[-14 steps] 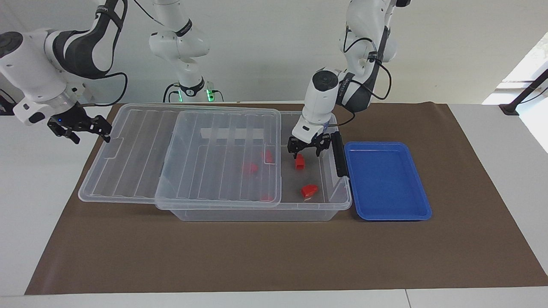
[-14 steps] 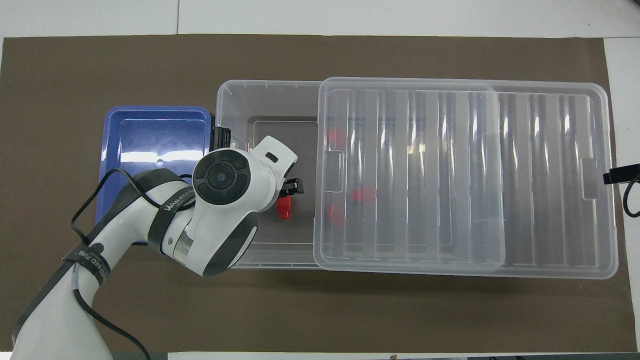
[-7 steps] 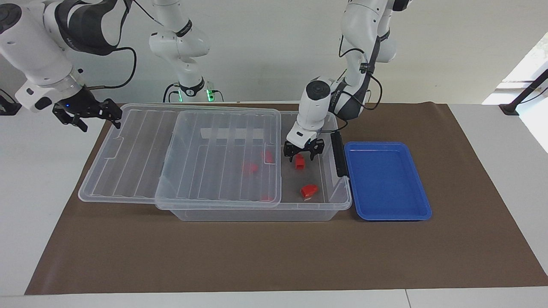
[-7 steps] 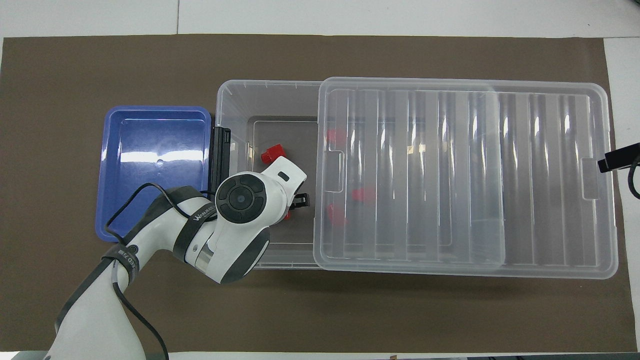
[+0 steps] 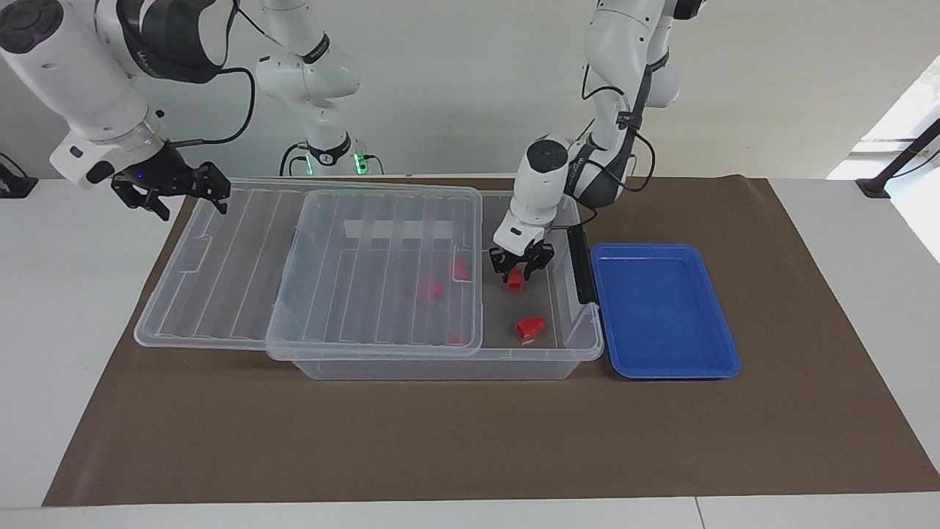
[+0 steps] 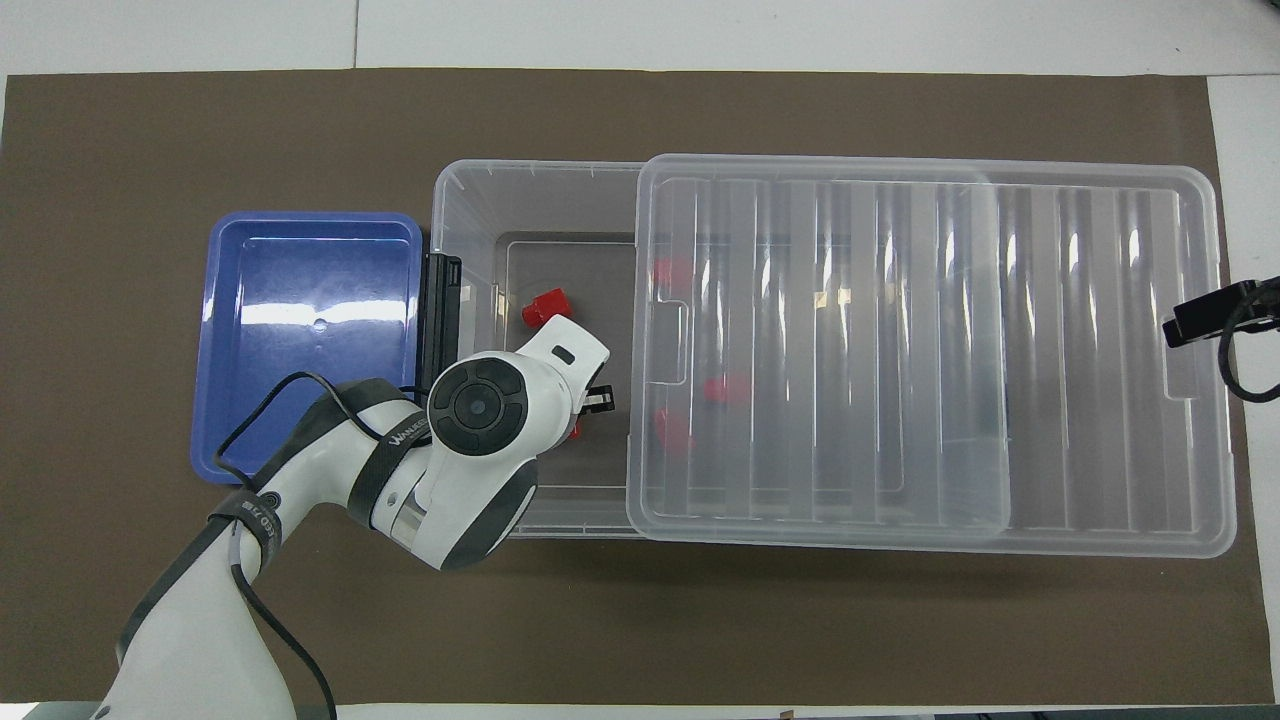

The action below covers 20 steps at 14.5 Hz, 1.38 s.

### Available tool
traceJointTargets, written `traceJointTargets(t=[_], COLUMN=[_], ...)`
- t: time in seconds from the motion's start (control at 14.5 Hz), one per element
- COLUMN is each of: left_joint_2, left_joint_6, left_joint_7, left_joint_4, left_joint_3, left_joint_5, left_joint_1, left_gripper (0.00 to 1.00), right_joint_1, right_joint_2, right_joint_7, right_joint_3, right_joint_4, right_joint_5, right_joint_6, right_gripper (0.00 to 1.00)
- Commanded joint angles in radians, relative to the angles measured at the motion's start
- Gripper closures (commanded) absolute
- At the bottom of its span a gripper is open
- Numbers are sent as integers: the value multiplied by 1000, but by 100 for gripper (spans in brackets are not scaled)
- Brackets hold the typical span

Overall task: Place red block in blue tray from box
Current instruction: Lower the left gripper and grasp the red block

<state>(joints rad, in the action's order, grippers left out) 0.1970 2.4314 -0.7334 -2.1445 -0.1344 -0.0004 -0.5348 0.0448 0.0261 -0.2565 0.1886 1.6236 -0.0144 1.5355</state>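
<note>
left gripper [image 5: 521,269] lowered, fingers closing, right gripper [image 5: 172,192] raised, open

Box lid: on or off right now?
Partly open. The ribbed lid is slid toward the right arm's end, baring the box floor near the blue tray.

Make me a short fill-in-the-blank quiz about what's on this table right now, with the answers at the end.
1. The left gripper is down inside the ____ around the red block.
2. The blue tray holds ____ blocks.
3. The ribbed lid covers only part of the box, shifted toward the ____ arm's end.
4. The right gripper is over the ____.

Answers: box; no; right; lid
</note>
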Motion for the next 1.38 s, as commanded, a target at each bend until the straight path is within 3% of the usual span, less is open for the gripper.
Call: traceJointTargets(t=[0.0, 0.28, 0.48, 0.97, 1.31], left_joint_2=[-7, -59, -152, -235, -304], left_joint_6=[2, -78, -185, -348, -478], left_joint_7=[-35, -32, -21, -20, -3], left_joint_4=[-15, -6, -5, 90, 178], left_joint_3=[13, 15, 21, 24, 27], left_joint_5=[5, 7, 7, 7, 7], left_joint_1=[-22, -13, 4, 7, 65], left_gripper=[100, 100, 100, 100, 100], right_joint_1=[-10, -3, -2, -5, -13], right_joint_2=[17, 21, 26, 26, 26], right_joint_7=[35, 72, 75, 75, 74], right_joint_3=[-24, -46, -83, -81, -78], right_joint_4=[-30, -53, -56, -56, -53], right_joint_5=[14, -4, -7, -7, -16], right_joint_6=[-29, -31, -31, -31, -15], right_gripper=[0, 0, 0, 0, 0])
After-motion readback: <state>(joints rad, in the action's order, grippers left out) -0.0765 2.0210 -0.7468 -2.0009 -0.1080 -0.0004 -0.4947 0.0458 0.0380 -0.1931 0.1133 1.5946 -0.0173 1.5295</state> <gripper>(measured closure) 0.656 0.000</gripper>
